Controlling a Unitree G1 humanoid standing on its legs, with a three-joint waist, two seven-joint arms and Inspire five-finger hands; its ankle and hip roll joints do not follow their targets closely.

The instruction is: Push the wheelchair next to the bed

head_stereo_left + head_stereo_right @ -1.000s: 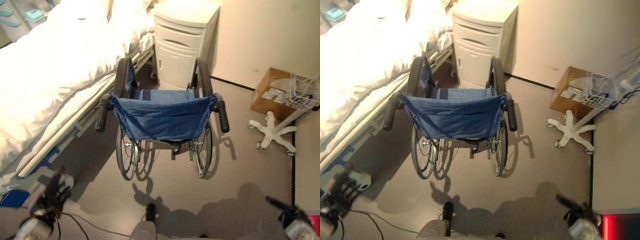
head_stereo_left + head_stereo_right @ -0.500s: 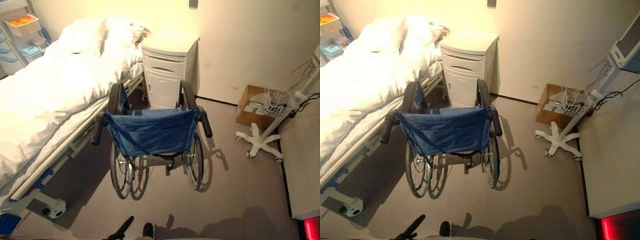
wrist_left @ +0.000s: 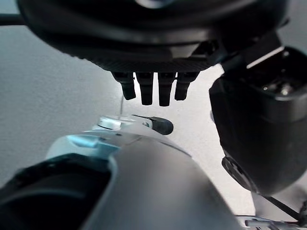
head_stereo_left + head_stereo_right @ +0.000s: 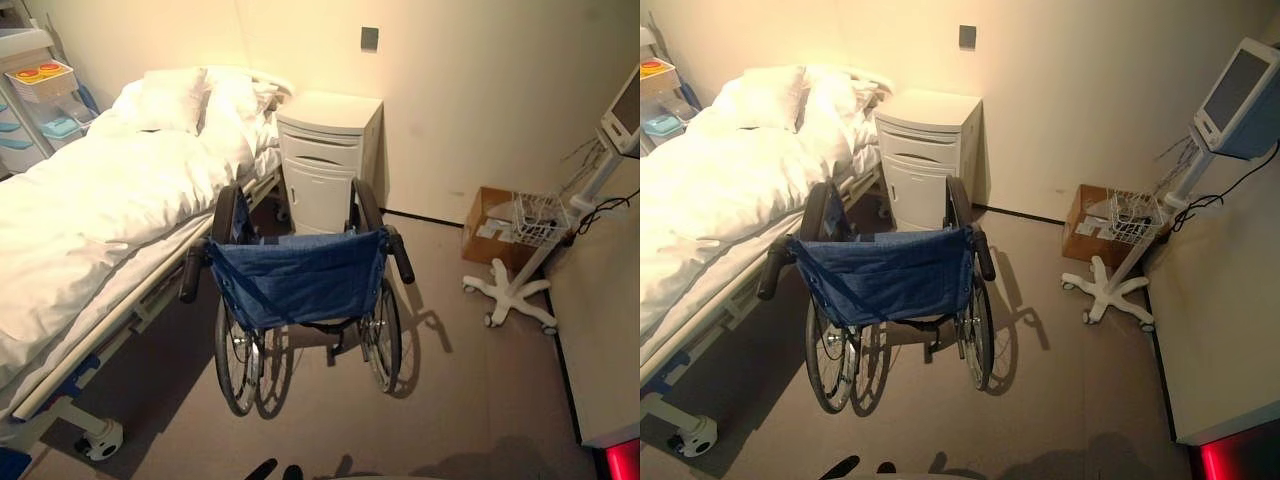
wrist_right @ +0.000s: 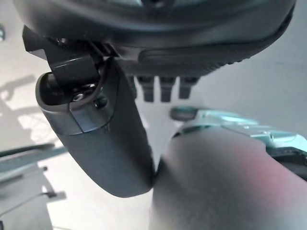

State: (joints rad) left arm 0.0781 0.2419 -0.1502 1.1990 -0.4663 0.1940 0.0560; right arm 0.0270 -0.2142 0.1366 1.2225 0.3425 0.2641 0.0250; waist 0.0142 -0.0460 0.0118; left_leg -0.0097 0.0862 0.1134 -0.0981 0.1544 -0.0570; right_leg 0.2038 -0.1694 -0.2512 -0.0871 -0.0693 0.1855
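A: Hands? 
B: Left hand (image 3: 153,88) and right hand (image 5: 163,88) hang down, fingers relaxed, holding nothing. 
A: Wheelchair (image 4: 297,280)? 
B: Standing beside the bed (image 4: 90,200), facing the cabinet (image 4: 325,160). Further pushing risks hitting the cabinet.

1. The bed (image 4: 90,210) is cut off at nine o'clock in both eye views.
2. The wheelchair (image 4: 295,285) back hides its seat.
3. The monitor (image 4: 625,105) at two o'clock is cropped by the frame edge.
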